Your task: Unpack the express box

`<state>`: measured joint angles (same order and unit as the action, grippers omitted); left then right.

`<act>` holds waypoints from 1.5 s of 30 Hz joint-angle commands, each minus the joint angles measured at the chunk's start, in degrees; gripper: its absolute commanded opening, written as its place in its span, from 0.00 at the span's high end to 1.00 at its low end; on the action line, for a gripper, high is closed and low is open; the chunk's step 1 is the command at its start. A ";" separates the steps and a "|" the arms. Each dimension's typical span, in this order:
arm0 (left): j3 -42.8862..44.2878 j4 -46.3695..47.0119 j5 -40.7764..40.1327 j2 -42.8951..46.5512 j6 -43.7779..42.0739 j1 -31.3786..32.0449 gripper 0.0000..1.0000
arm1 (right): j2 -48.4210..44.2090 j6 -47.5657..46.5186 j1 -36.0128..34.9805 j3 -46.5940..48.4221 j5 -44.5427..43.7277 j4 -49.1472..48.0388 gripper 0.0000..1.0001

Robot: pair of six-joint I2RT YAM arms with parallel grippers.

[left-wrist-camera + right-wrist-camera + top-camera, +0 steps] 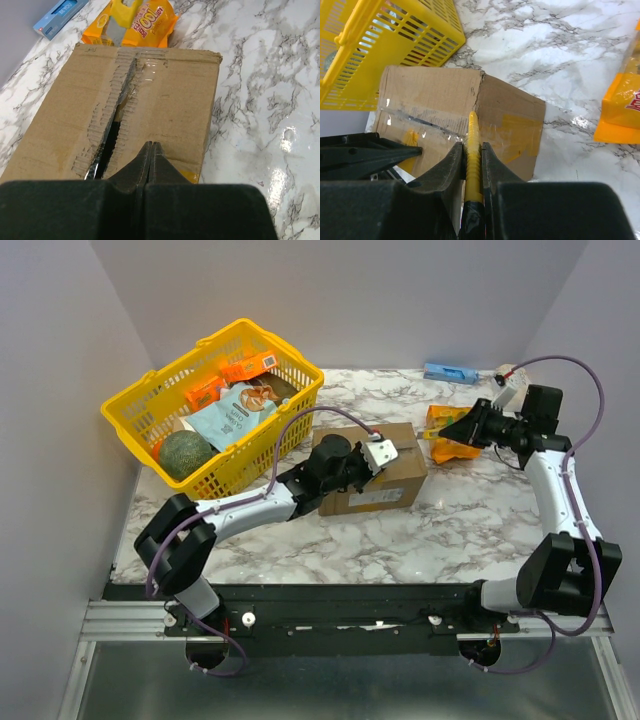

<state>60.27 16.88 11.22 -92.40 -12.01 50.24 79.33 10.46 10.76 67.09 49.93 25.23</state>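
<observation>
I saw left gripper (151,150) jaws shut above express box (165,100) | right gripper (472,150) jaws pinched thin yellow tool (473,127) | judged cardboard stiff, light; grab flap at slit seam

Item: the express box (402,468), a brown corrugated cardboard carton, rectangular and low.
Position: laid flat near the middle of the marble table (470,530), top side up, turned slightly askew to the near edge.
Flaps: both top flaps are left lying level, not lifted.
Top seam (117,115): split lengthwise between the flaps. A narrow dark gap is seen at one end, and ragged corrugation is exposed along both edges.
Clear tape (150,70): a glossy, wrinkled strip is seen across the other end of the seam.
White label (377,498): carried on the side facing the arm bases.
Yellow sticker (189,175): seen at a top edge, folded onto a side.
Contents: hidden.
</observation>
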 commanded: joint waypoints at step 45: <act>1.25 -10.56 -5.33 -8.76 6.56 -3.66 1.00 | -10.86 -3.25 0.22 -5.92 -4.85 18.27 1.00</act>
<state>64.14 17.78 10.46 -96.57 -5.28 48.10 70.00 9.13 11.31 59.86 43.75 37.19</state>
